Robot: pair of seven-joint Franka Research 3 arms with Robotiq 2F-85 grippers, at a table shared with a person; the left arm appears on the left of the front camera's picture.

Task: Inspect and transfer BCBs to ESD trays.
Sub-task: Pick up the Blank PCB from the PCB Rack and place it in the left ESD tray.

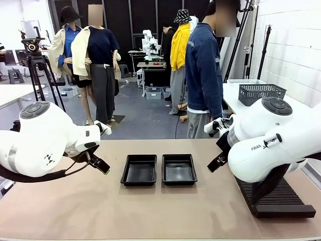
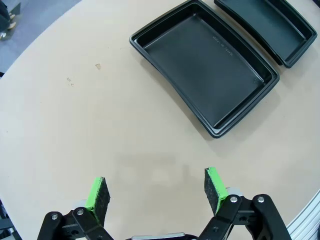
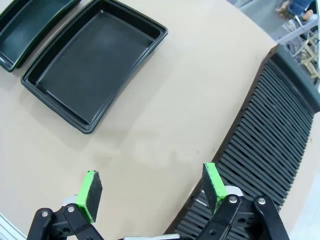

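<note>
While both white arms hang over the beige counter (image 1: 160,211), two shallow glossy black plastic trays (image 1: 139,169) lie side by side at its middle, narrowly apart. Near them, the left pincer (image 2: 157,192) gapes wide above bare counter. The right pincer (image 3: 150,192) is spread too, one green pad (image 3: 214,181) over the edge of the long black ribbed rack (image 3: 270,140).

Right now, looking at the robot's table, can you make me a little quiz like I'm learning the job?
1. How many black ESD trays sit on the table? A) one B) two C) three
2. True or false: a green board lies in one of the trays.
3. Fill in: the ribbed black rack lies on the robot's ____ side of the table.

Key: 1 B; 2 false; 3 right.
</note>
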